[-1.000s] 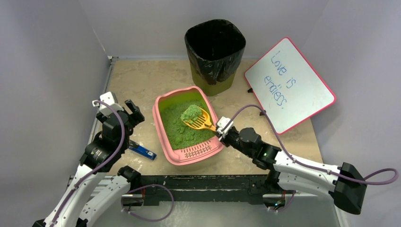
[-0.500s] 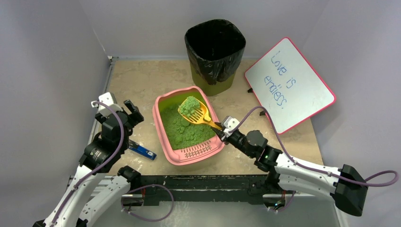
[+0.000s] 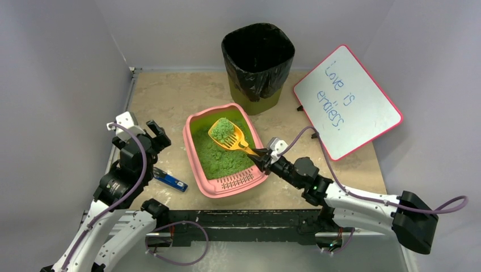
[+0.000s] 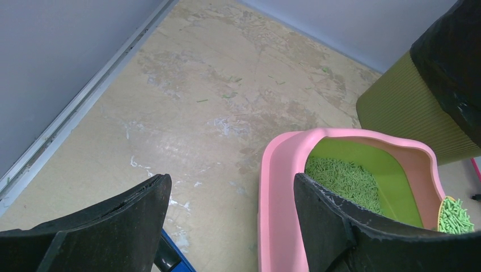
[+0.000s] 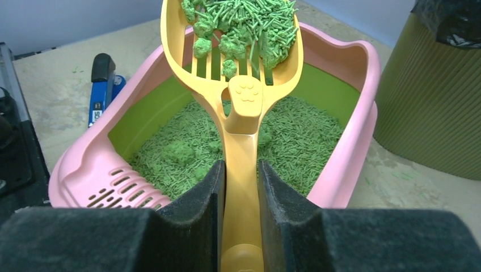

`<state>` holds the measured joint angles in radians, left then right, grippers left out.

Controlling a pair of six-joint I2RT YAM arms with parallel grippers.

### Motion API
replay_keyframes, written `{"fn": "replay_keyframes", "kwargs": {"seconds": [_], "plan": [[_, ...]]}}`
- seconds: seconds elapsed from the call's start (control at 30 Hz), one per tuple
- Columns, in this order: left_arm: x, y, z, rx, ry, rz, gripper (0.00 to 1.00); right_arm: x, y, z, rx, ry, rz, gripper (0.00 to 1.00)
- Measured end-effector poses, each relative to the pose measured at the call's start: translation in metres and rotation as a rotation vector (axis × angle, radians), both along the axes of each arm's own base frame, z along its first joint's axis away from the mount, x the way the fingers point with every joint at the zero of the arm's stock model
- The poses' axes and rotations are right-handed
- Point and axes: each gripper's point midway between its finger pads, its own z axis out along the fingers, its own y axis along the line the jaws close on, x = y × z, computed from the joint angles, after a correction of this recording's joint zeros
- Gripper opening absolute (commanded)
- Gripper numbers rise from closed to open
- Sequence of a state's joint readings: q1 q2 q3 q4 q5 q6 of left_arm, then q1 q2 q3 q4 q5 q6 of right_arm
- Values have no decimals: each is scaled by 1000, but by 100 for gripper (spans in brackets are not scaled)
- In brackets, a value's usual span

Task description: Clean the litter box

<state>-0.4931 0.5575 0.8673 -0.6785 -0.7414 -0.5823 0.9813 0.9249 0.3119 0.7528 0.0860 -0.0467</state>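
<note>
The pink litter box (image 3: 191,153) sits mid-table, with green litter (image 3: 218,158) inside and its slotted grate lip (image 3: 235,182) at the near end. My right gripper (image 3: 259,153) is shut on the handle of a yellow slotted scoop (image 3: 230,136). The scoop is raised over the far half of the box and carries a clump of green litter (image 3: 222,127). In the right wrist view the fingers (image 5: 201,192) clamp the scoop handle (image 5: 241,147), and the clump (image 5: 244,22) fills the scoop head. My left gripper (image 3: 160,133) hangs open and empty, left of the box rim (image 4: 278,187).
A tall olive bin (image 3: 258,62) with a black bag stands just behind the box. A pink-framed whiteboard (image 3: 346,102) leans at the right. A blue tool (image 3: 170,181) lies on the table left of the box, under the left arm. Grey walls enclose the table.
The right arm has lifted the loaded scoop a little higher over the box. The left arm has barely shifted.
</note>
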Motion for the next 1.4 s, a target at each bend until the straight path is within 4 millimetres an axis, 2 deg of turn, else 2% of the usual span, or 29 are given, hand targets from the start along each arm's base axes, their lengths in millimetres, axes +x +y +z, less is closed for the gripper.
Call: {"fn": "replay_keyframes", "kwargs": {"seconds": [0.5,0.93,1.4], "plan": [[-1,1,1,-3,-7,0,79,-5,9,11,79,16,40,0],[-1,1,1,-4,-7,0,79,2,-3,25,-89,-270,31,0],[-1,1,1,-4,-7,0,79,12,0,34,-154,-430,8,0]]}}
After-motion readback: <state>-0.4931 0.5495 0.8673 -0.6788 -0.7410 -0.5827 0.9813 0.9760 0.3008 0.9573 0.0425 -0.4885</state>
